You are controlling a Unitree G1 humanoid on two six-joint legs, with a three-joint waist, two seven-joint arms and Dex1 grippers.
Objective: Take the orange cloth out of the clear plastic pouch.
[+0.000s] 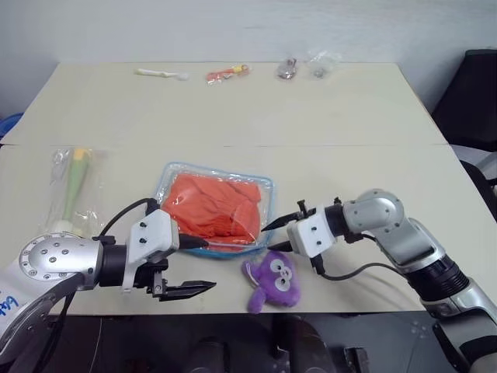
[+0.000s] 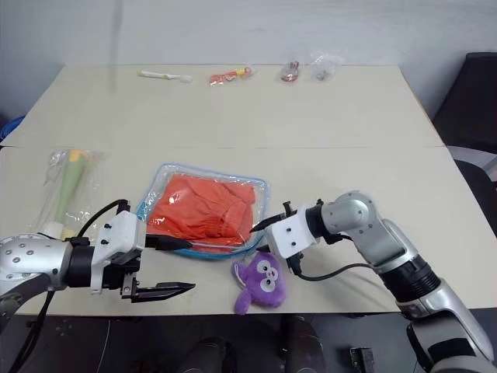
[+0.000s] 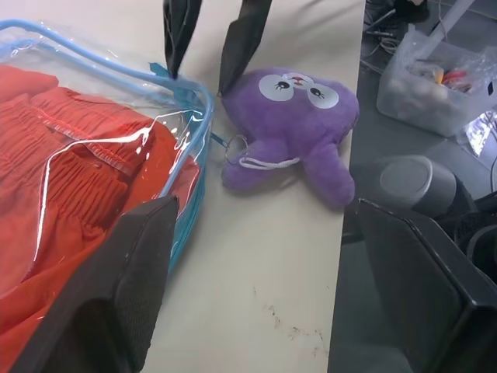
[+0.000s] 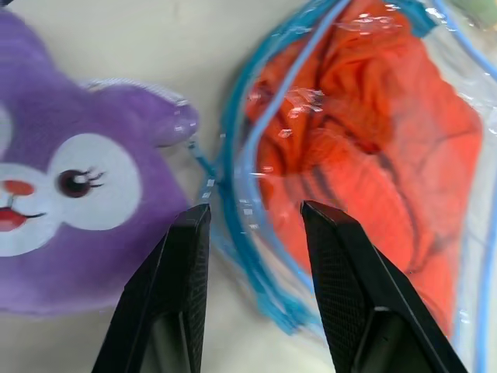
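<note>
A pale beige table stands against a light wall, with small items strung along its far edge and the work going on at the near edge. At the left lies one thin crinkly bag with a green-and-white stick, well apart from the rest. Next comes the left gripper, jaws spread wide and holding nothing, one finger lying at the pouch's near left edge and the other hanging out over the table's front edge. The single clear plastic pouch lies flat at the middle, its long axis running left to right, blue zipper trim round its rim, and the one orange cloth sits crumpled wholly inside it. One purple plush toy rests just beside the pouch's near right corner. The right gripper points leftward at that same corner; its jaws stand partly apart, and in the right wrist view its fingers straddle the blue trim without visibly pinching it. So the corner lies directly ahead of the right jaws, making the right arm the better placed for the next grasp, by my judgement. Along the far edge I count about four small items, too small to name.
</note>
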